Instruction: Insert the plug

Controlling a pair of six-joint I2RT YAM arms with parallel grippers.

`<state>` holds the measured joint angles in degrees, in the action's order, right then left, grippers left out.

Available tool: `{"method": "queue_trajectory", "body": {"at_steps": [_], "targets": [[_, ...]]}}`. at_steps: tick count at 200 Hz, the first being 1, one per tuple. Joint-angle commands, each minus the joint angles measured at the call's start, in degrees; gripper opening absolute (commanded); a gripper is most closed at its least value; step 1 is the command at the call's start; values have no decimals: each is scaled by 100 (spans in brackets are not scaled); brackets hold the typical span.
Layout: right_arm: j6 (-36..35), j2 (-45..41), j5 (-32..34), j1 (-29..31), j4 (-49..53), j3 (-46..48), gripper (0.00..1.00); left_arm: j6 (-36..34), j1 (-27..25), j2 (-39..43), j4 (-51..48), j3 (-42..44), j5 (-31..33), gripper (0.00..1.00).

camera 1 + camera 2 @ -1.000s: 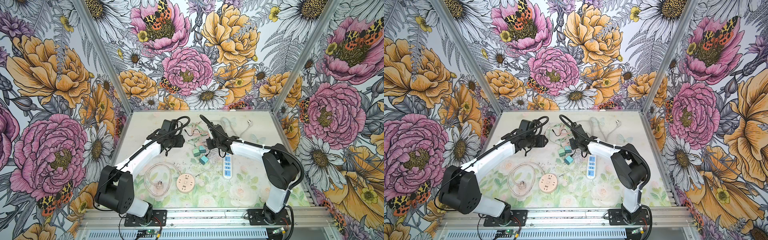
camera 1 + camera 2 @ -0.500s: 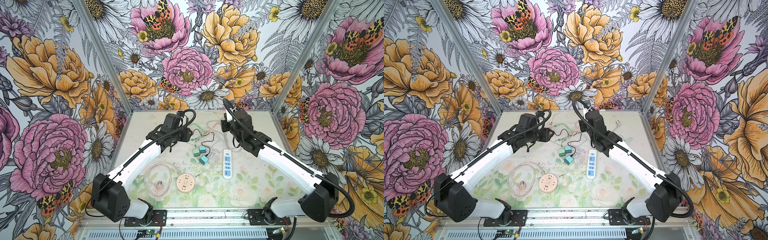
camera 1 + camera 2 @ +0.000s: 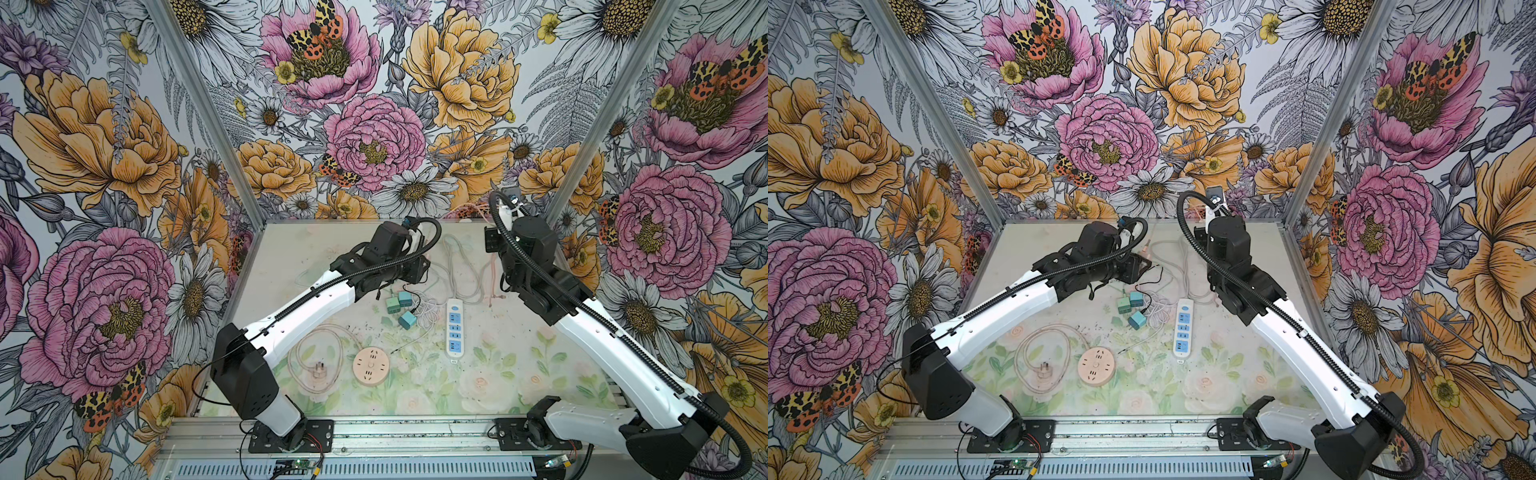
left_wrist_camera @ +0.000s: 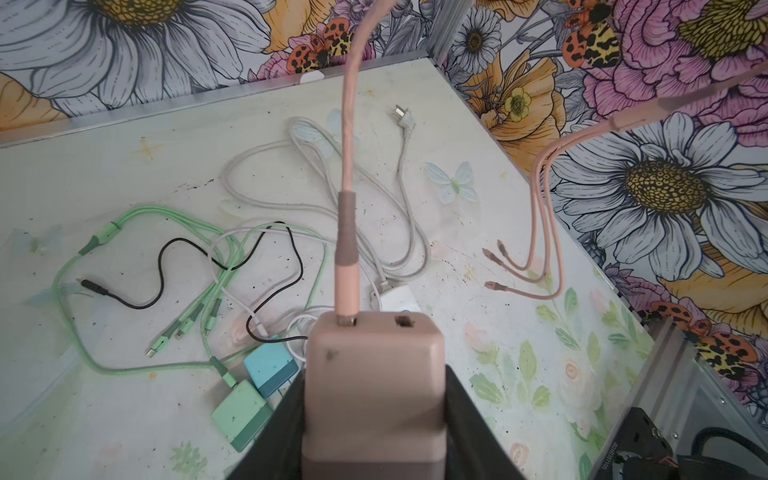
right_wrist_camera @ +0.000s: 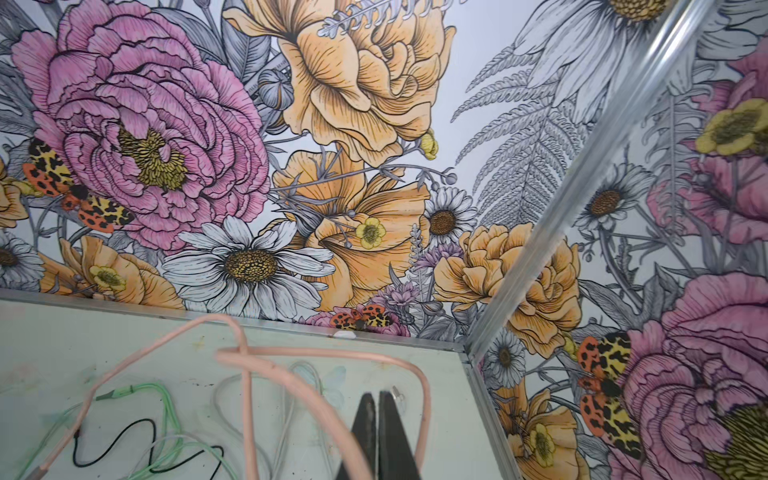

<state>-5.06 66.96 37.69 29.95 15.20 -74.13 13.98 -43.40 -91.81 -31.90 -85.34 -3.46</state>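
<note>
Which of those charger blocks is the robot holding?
The pink charger, clamped in the left hand; the blue charger and green charger lie on the table.

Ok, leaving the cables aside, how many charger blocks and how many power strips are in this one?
Charger blocks: 4 (pink charger block in the left gripper; on the table, green charger block and two teal charger blocks)
Power strips: 2 (white power strip, round pink power strip)
Total: 6

Robot lab booth, floral-papered walls (image 3: 374, 124)
</note>
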Motion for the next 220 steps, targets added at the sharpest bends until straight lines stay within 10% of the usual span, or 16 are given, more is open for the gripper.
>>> {"method": "queue_trajectory", "body": {"at_steps": [1,116,220], "targets": [[44,-297,222,-330,157,174,5,105,-206,-330,245,-292,-110,37],[1185,114,-990,-2587,254,1184,3,527,-925,-2590,652,-1815,-864,36],[2384,286,-853,-3082,528,2503,13,626,-1154,-3620,869,-2514,-1359,36]]}}
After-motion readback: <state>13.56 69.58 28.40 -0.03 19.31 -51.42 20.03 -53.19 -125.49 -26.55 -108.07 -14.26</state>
